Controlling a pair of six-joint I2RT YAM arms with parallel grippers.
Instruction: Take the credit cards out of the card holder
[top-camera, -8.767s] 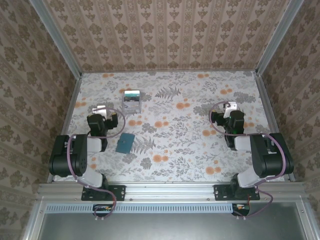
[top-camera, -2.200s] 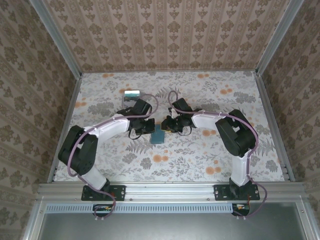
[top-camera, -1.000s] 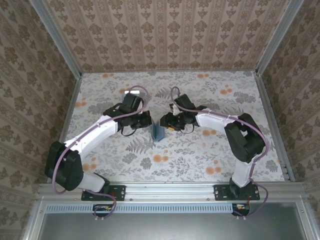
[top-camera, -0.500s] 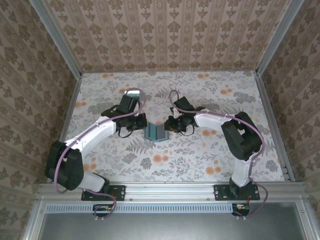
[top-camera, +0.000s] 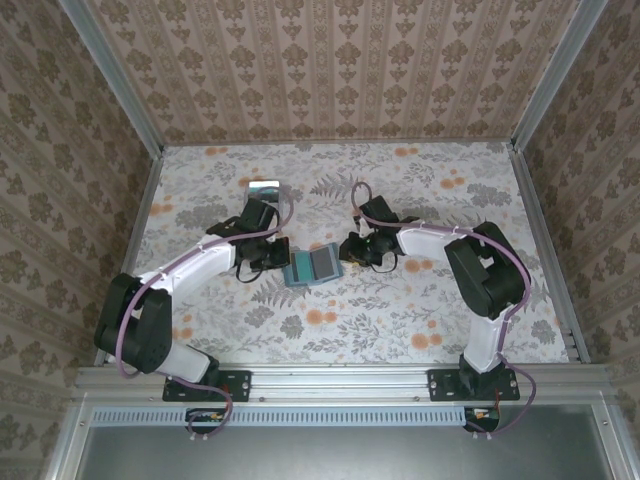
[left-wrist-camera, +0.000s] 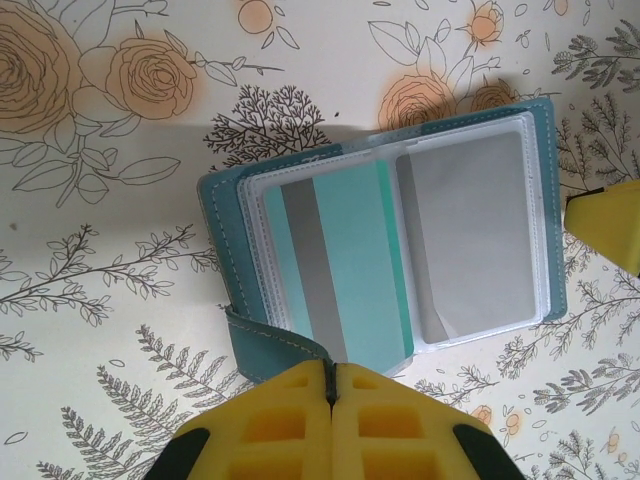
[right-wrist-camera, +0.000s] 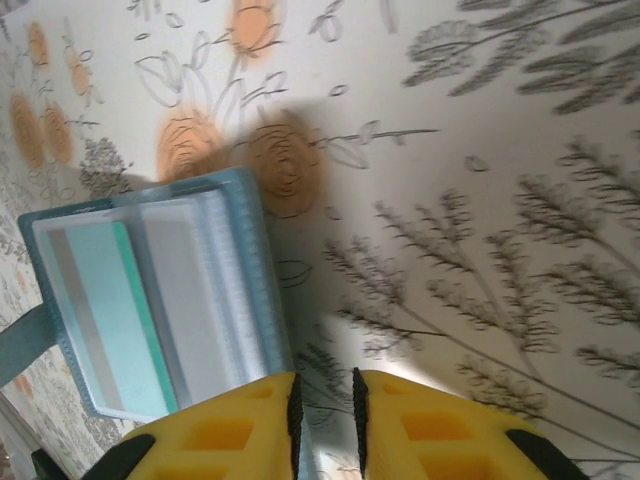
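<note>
Teal-blue bifold card holder (top-camera: 311, 265), small and flat, two panels joined by a middle crease: lies opened, inside facing up, at the centre of the top view on the flower-printed table cover (top-camera: 420, 320), between the two arms. Compared with one second ago, no more standing on its edge; compared with half a second ago, no more a half-open V; spread now almost flat. Opening step judged as done, both pockets within reach, no card out yet.

Holds, in the left wrist view, two cards under clear plastic sleeves (left-wrist-camera: 535, 215): on the left panel a mint-green card with a grey stripe (left-wrist-camera: 340, 265), on the right panel a plain grey card (left-wrist-camera: 470, 240).

Yellow-fingered left gripper (left-wrist-camera: 332, 385), at the bottom middle of that frame: fingers pressed together, seemingly pinching the teal strap (left-wrist-camera: 265, 340) curling off the holder's lower left corner. Yellow-fingered right gripper (right-wrist-camera: 322, 390), at the bottom of the right wrist view, just beside the holder's right edge: fingers a narrow slit apart, nothing seen between.

No brand, no label, no number or name readable on holder or cards.
</note>
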